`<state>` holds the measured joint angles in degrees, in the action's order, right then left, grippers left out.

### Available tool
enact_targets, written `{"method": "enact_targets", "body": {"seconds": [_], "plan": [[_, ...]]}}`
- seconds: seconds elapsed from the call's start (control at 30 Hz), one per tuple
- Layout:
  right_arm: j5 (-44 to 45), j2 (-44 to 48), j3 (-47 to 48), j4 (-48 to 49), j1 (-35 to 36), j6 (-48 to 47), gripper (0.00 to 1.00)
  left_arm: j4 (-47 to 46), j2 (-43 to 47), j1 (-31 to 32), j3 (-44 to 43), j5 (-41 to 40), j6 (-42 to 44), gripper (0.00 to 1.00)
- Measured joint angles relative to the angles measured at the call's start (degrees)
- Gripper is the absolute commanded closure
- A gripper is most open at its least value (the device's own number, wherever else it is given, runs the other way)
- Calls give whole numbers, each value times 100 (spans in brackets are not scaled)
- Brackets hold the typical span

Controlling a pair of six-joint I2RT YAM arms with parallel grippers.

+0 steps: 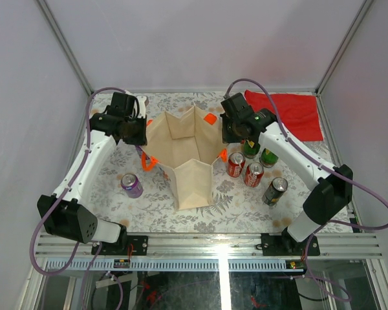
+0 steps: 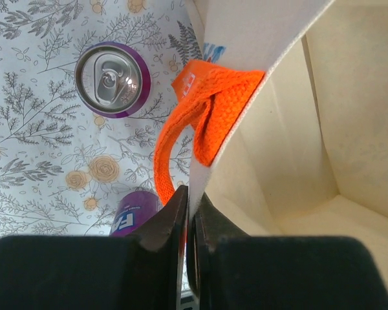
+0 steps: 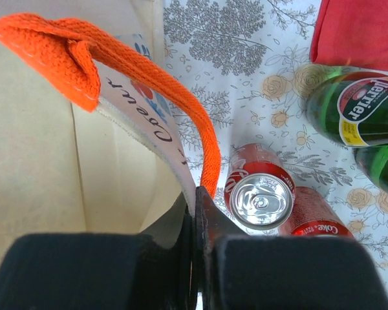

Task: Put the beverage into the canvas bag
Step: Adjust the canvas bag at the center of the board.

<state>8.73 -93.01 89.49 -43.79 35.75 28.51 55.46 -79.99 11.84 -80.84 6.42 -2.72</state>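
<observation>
The beige canvas bag (image 1: 194,187) stands open in the middle of the table, with orange handles (image 1: 210,119). My left gripper (image 1: 144,141) is shut on the bag's left rim; in the left wrist view the gripper (image 2: 191,213) pinches the rim (image 2: 200,174) just below the orange handle (image 2: 207,123). My right gripper (image 1: 224,143) is shut on the right rim; in the right wrist view the gripper (image 3: 194,210) clamps the printed edge (image 3: 161,129). A purple can (image 1: 131,185) stands left of the bag. Two red Coke cans (image 1: 236,164) stand to its right. The bag's inside shows nothing in it.
Two green bottles (image 1: 250,148) and a dark can (image 1: 275,191) stand near the Coke cans. A flat red cloth (image 1: 291,113) lies at the back right. The purple can (image 2: 112,79) stands close to the left gripper; a Coke can (image 3: 262,200) and a Perrier bottle (image 3: 359,106) stand close to the right gripper.
</observation>
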Motion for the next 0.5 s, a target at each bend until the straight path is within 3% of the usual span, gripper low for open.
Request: {"method": "enact_targets", "body": {"seconds": [0.1,0.5], "plan": [[61,2,-101,-4,0,9,97,-90,-7,-2,0,0,-20,78],[199,103,-354,37,-2,70,35,-391,-94,-11,0,-2,-177,23]]}}
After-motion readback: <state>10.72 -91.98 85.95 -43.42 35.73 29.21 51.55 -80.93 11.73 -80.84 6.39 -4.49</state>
